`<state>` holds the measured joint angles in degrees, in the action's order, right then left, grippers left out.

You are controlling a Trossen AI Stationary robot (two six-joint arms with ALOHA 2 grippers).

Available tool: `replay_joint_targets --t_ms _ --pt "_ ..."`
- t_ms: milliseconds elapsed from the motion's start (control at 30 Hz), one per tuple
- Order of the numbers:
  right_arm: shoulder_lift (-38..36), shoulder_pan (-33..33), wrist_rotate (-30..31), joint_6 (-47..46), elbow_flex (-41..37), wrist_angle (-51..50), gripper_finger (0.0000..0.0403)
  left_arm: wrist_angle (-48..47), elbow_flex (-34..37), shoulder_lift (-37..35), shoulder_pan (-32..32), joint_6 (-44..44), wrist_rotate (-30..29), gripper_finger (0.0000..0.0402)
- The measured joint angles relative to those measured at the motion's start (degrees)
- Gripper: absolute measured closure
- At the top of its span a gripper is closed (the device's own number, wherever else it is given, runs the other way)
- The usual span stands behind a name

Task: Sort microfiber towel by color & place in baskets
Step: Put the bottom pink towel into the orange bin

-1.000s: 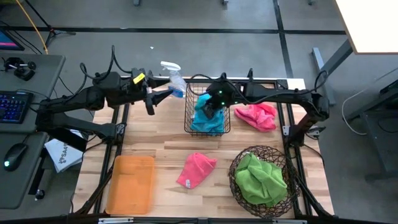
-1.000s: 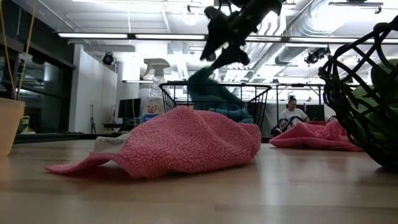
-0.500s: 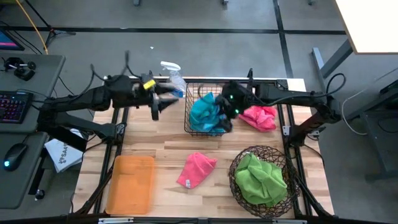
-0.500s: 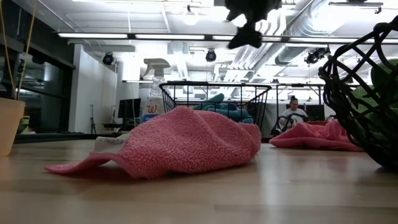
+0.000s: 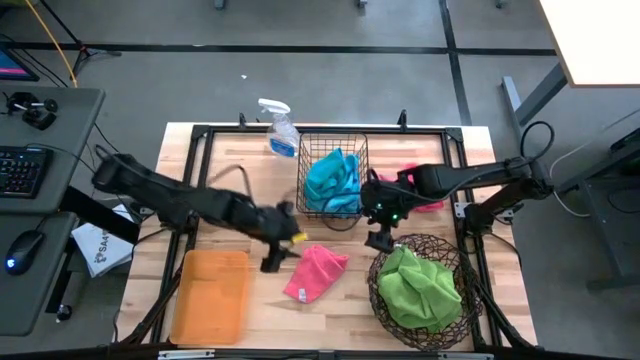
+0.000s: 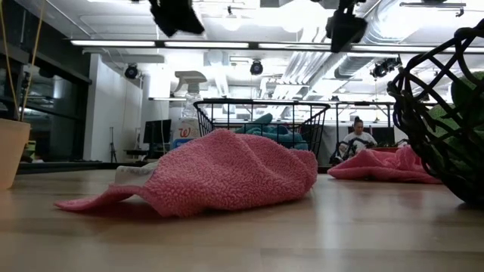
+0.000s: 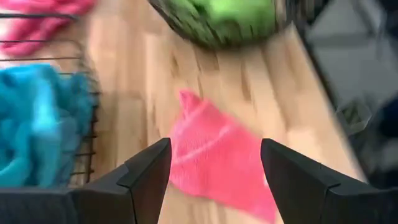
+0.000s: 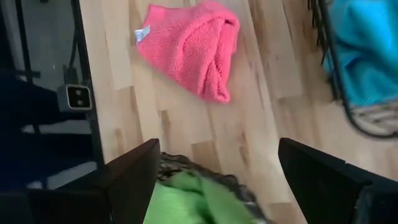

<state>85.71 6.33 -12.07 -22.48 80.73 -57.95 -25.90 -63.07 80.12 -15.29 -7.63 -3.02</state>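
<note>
- Left pincer [image 5: 272, 262], spread and empty, hangs beside the pink towel [image 5: 316, 274] on the worktop [image 5: 270, 305].
- Right pincer [image 5: 380, 240], spread, empty, is above the woven basket's [image 5: 440, 245] rim.

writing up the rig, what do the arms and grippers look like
Both arms are dark, slim and jointed, with black cables looping off them. The left gripper carries a yellow mark by the wrist; the right gripper shows small green lights. The fingers are dark, flat and angular.
</note>
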Motion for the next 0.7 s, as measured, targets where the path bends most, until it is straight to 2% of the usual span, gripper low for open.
replay_joint_targets --t_ms 200,333,533,700 --pt "0.0 3.3 2.1 -12.4 0.0 -0.1 0.0080 1.2 -1.8 10.9 -2.6 11.1 2.6 0.0167" --pt "0.0 6.3 4.4 -17.2 0.0 0.0 0.0080 6.4 -2.7 16.5 -3.8 14.6 3.1 0.0167" --pt "0.0 11.0 10.5 -22.8 0.0 0.1 0.0080 9.2 -2.8 23.9 -3.4 12.2 -3.6 0.0167" --pt "0.0 15.9 15.7 -25.3 0.0 1.1 0.0080 9.5 -2.8 29.6 -2.4 4.1 -5.6 0.0167"
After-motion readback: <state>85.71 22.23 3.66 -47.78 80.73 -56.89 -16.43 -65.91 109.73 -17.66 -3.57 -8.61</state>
